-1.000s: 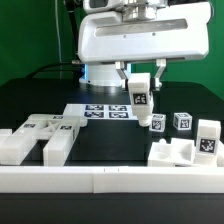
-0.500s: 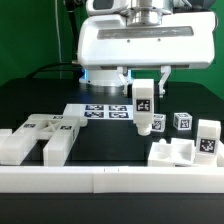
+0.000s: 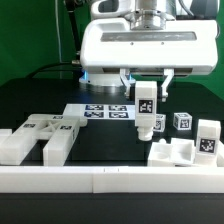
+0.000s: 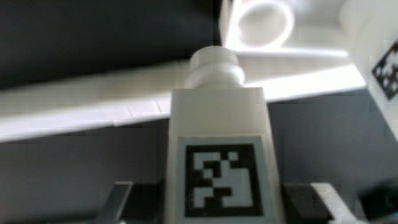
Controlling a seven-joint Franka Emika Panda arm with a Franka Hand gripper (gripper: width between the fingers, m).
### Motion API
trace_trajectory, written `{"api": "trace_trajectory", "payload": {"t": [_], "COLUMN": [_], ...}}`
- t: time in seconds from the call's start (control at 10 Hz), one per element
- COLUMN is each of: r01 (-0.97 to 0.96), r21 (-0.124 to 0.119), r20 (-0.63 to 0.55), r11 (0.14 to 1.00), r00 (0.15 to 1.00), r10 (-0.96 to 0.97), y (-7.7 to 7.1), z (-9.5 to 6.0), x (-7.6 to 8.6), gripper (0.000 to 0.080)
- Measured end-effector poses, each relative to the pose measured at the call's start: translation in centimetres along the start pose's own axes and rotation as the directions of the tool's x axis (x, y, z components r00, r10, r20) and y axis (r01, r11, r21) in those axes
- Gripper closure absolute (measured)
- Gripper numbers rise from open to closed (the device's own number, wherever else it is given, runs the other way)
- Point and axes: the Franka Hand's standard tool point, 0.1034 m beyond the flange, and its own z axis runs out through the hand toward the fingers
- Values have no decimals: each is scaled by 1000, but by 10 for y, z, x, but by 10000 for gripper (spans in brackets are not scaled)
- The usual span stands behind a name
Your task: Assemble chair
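A long white chair piece (image 3: 146, 112) with a black-and-white tag hangs upright above the black table, and my gripper (image 3: 146, 88) is shut on its upper end. Its lower tip hovers just behind a slotted white chair part (image 3: 170, 152) at the exterior view's right. The wrist view looks down the same piece (image 4: 221, 120) to its rounded tip, with my gripper (image 4: 221, 200) closed around the tagged end. Other chair blocks (image 3: 40, 137) lie at the exterior view's left.
Two small tagged cubes (image 3: 183, 121) and a taller tagged block (image 3: 207, 138) stand at the exterior view's right. The marker board (image 3: 95, 110) lies behind the held piece. A long white rail (image 3: 110, 178) runs along the front edge.
The gripper has carried the held piece a little toward the exterior view's right and slightly lower. The grip has stayed the same.
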Motion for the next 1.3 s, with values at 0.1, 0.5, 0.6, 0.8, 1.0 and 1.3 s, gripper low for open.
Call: {"api": "trace_trajectory", "payload": {"t": [0.1,0.5,0.6,0.8,1.0,1.3], "r01": [47,57,60,61,61,67], "r21": [0,6,8,12,13,12], "r20": [1,33,34,28,21,29], "r11": [999,998,998,998,998,998], "r00": [999,998,998,998,998,997], "r10": [-47,-58,-60,-61,-61,-67], "y": [-8,-12,-13,-17,-19,-20], "z": [8,10,10,12,16,21], "x": [-11,-14,-14,-9,-4,-10], "gripper": [509,509,509,509,509,509]}}
